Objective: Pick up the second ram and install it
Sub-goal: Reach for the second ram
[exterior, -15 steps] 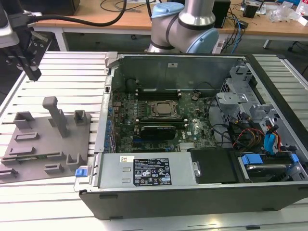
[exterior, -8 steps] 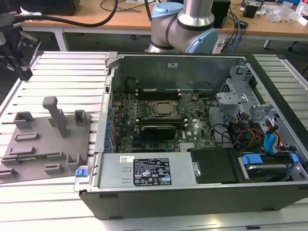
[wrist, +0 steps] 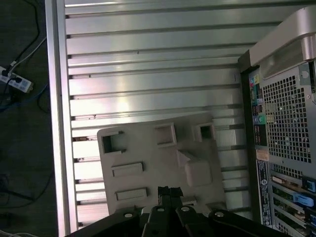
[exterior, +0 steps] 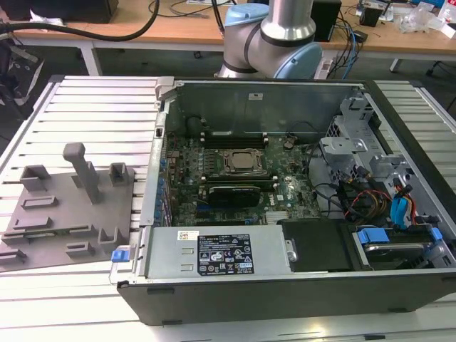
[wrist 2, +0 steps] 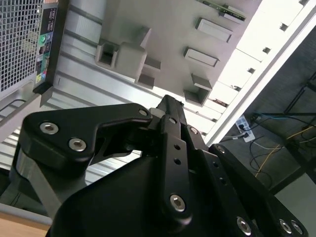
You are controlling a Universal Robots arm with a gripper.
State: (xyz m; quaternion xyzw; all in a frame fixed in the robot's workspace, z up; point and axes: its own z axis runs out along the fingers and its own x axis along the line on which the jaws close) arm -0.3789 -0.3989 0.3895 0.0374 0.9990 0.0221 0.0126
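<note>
The second ram (wrist 2: 225,9) is a thin green board strip lying at one end of the grey holder tray (wrist 2: 163,29). In the exterior view a dark strip (exterior: 50,233) lies along the tray (exterior: 64,214), to the left of the open computer case (exterior: 285,178). My gripper (wrist 2: 168,102) hangs high above the tray, well apart from the ram. Its black fingers meet at the tip with nothing between them. In the first wrist view the gripper (wrist: 165,190) sits over the tray (wrist: 148,148), beside the case's rear panel (wrist: 284,118).
The motherboard (exterior: 235,167) carries a CPU socket (exterior: 240,162) and black memory slots (exterior: 231,135). A power supply (exterior: 221,253) and drive cages (exterior: 385,185) fill the case's front and right. The ribbed aluminium table (wrist: 148,59) ends at a rail (wrist: 57,123), with cables (wrist: 15,79) on the floor beyond.
</note>
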